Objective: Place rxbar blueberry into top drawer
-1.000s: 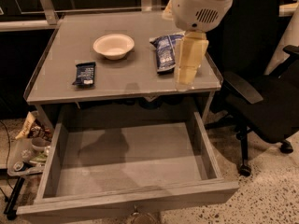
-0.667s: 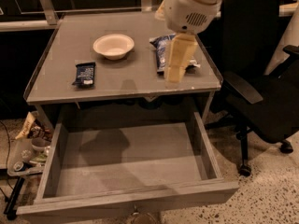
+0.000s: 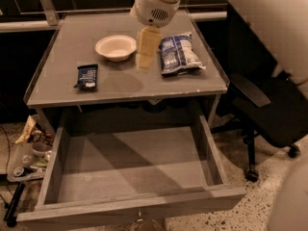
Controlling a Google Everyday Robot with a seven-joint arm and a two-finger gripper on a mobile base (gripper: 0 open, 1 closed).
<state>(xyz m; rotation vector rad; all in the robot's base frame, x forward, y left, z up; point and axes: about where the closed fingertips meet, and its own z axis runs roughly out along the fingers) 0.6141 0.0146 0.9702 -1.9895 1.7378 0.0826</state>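
The rxbar blueberry [image 3: 87, 76] is a small dark navy wrapper lying flat on the left part of the grey tabletop [image 3: 120, 85]. The top drawer [image 3: 134, 162] is pulled fully out below the tabletop, with nothing in it. My gripper [image 3: 144, 57] hangs from the white arm over the middle of the tabletop, between a white bowl and a chip bag. It is to the right of the bar, apart from it, and holds nothing that I can see.
A white bowl [image 3: 115, 47] sits at the tabletop's centre back. A crinkled blue-and-white chip bag [image 3: 179, 54] lies at the right. A black office chair [image 3: 269, 109] stands to the right of the drawer. Clutter [image 3: 26, 153] lies on the floor at the left.
My gripper has moved left, from over the chip bag to the gap between the bowl and the bag. The bar, bowl, bag and drawer have not moved.
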